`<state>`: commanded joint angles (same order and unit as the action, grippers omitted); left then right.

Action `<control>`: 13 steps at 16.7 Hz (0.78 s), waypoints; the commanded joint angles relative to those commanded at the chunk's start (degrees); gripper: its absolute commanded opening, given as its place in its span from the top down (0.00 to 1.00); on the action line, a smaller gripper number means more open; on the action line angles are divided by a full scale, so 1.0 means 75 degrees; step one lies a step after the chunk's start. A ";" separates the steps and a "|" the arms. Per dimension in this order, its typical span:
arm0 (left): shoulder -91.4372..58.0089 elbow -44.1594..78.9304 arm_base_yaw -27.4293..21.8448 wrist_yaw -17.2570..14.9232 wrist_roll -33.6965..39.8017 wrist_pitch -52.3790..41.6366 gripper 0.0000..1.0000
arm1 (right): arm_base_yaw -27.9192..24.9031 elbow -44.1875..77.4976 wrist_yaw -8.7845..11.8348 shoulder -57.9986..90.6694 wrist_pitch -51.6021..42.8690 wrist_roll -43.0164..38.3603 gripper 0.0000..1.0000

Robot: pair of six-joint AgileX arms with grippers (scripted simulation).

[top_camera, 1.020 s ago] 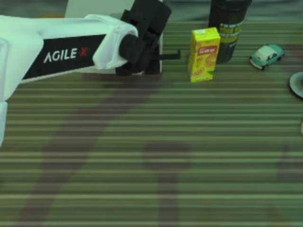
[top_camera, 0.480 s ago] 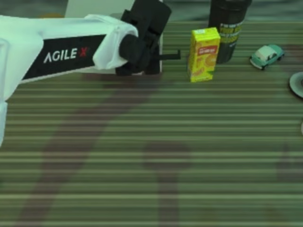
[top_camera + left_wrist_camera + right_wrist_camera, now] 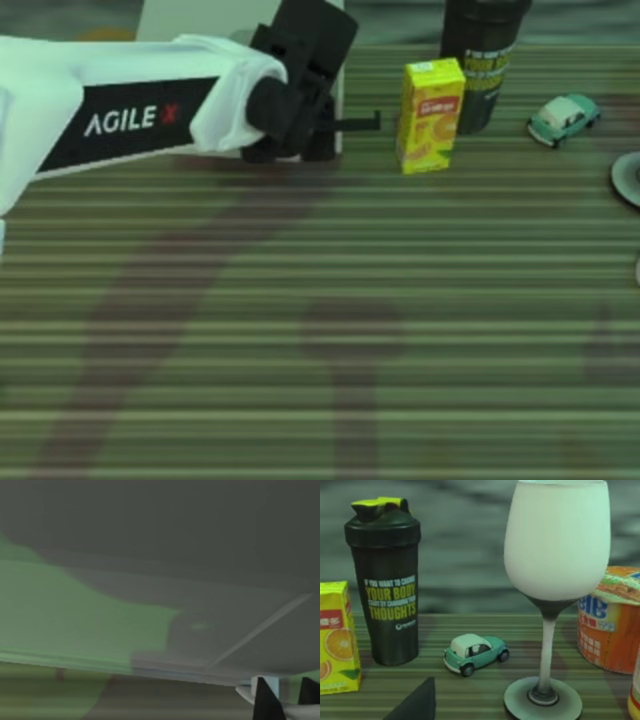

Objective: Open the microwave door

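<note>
The microwave (image 3: 200, 18) stands at the table's far left edge, and only its pale top shows behind my left arm. My left gripper (image 3: 335, 118) is pressed against the oven's front right side. In the left wrist view the microwave door (image 3: 150, 540) fills the picture as a grey translucent pane. My two dark fingertips (image 3: 264, 705) stand a little apart just below its lower edge, with a pale curved handle piece (image 3: 265, 684) caught between them. My right gripper (image 3: 417, 705) is outside the top view, parked off to the right.
Right of the microwave stand a yellow carton (image 3: 430, 115), a black shaker bottle (image 3: 485, 60) and a small teal toy car (image 3: 563, 118). A wine glass (image 3: 555, 545) and an orange tub (image 3: 612, 625) sit near the right edge.
My left arm has shifted slightly to the left and away in the last half second. The gripper stays at the oven's front. Nothing else has moved.
</note>
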<state>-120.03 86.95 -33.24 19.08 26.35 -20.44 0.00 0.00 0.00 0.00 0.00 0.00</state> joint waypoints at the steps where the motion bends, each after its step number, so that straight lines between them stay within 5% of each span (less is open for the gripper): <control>1: 0.0098 -0.0083 0.0024 -0.0050 -0.0076 0.0090 1.00 | 0.0000 0.0000 0.0000 0.0000 0.0000 0.0000 0.00; 13: 0.0236 -0.0326 0.0060 -0.0160 -0.0277 0.0222 1.00 | 0.0000 0.0000 0.0000 0.0000 0.0000 0.0000 0.00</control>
<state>-118.26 84.51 -32.80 17.88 24.28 -18.78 0.00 0.00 0.00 0.00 0.00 0.00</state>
